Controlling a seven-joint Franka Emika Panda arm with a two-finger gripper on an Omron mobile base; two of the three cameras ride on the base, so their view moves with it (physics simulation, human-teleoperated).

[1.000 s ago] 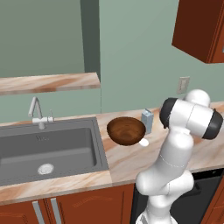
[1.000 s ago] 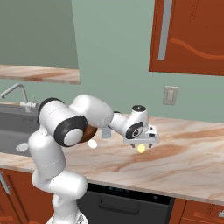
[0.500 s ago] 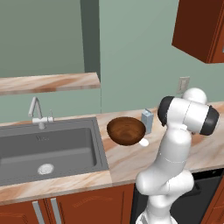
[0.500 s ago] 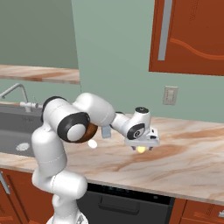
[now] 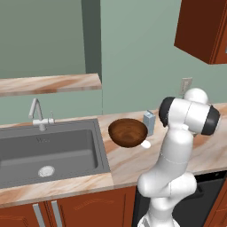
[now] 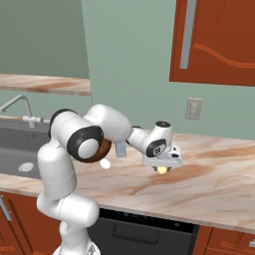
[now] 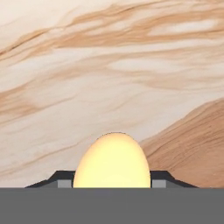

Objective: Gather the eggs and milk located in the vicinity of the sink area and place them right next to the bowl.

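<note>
Where jaws close: one egg [image 7: 113, 161]

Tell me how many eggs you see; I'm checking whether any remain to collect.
2. One white egg lies on the counter beside the bowl; one yellowish egg sits between the gripper fingers. Others may be hidden.

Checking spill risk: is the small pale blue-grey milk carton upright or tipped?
Upright. The pale blue-grey gabled milk carton stands on the marble counter, gabled top pointing up, just behind the round dark reddish-brown wooden bowl.
</note>
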